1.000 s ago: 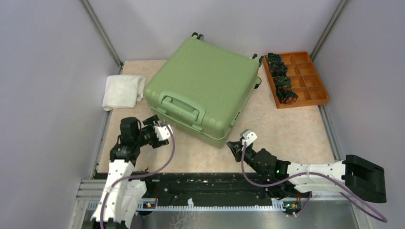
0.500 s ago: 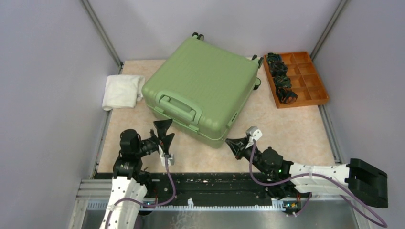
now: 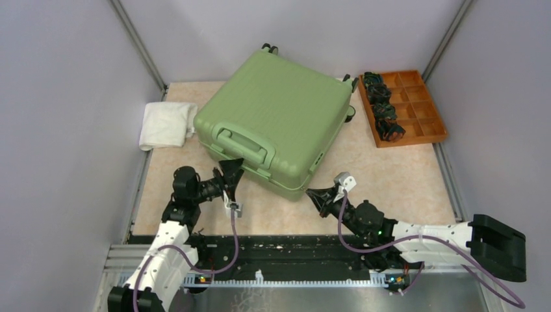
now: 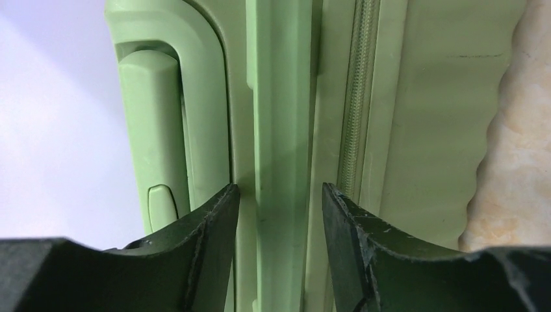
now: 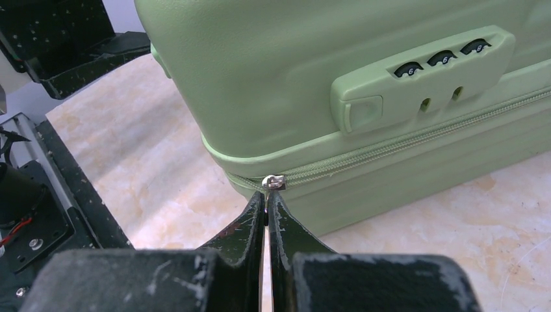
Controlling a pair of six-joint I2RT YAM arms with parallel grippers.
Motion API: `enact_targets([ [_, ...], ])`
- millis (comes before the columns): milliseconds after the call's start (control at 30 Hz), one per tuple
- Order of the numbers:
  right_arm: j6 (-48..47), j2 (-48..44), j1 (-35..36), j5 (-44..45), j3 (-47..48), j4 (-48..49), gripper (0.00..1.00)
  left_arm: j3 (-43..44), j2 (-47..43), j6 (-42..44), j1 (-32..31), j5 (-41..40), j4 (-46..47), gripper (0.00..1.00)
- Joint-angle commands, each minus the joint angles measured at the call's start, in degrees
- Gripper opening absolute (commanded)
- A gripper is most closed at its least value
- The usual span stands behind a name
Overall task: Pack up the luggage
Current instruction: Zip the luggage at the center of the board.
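Observation:
The luggage [image 3: 276,110], a light-green ribbed hard-shell suitcase, lies closed on the table with its handle [image 3: 245,145] facing the arms. My left gripper [image 3: 232,168] is at that front side, just below the handle. In the left wrist view its fingers [image 4: 214,224] stand open either side of a raised green ridge [image 4: 281,130], with thin gaps showing. My right gripper [image 3: 314,195] is at the near corner. It is shut on the metal zipper pull [image 5: 273,182] where the zipper [image 5: 390,146] bends round the shell.
A folded white towel [image 3: 167,124] lies left of the suitcase by the wall. An orange compartment tray [image 3: 425,120] stands at the back right, dark items [image 3: 382,110] filling its left column. A combination lock [image 5: 422,71] sits above the zipper. Grey walls close both sides.
My left gripper pulled back with jaws wide, then came forward to the suitcase front, and its jaws narrowed around the ridge. The suitcase shifted slightly left. My right gripper stayed shut at the corner.

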Motion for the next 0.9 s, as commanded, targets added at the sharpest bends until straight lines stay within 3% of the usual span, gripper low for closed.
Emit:
enact_targets([
  [0,1.00,0.87,-0.20,-1.07,0.78,2.77,0.00,2.20,2.00,2.37,-0.34,0.45,8.61,0.56],
  [133,1.15,1.17,-0.18,-1.25,0.22,2.92,0.00,0.21,3.59,3.27,-0.75,-0.18,15.81,0.51],
  [267,1.35,1.74,-0.20,-1.47,-0.91,3.62,0.00,-0.50,5.75,2.53,-1.73,-2.06,25.25,0.37],
  [400,0.85,2.21,-0.18,-2.50,-1.43,4.57,0.00,2.66,6.57,1.34,-2.85,-2.80,23.29,0.25],
  [533,-1.36,3.07,-0.21,-5.39,-0.62,4.86,0.00,3.27,6.40,1.62,-4.07,-0.93,23.10,0.01],
  [700,-2.59,4.15,-0.01,-8.32,0.76,3.06,0.00,5.18,7.31,0.99,-6.75,-2.85,23.43,0.00],
  [867,-6.11,4.61,3.21,-3.32,0.71,5.38,0.00,8.24,8.11,-0.44,-8.94,-5.47,23.46,0.00],
])
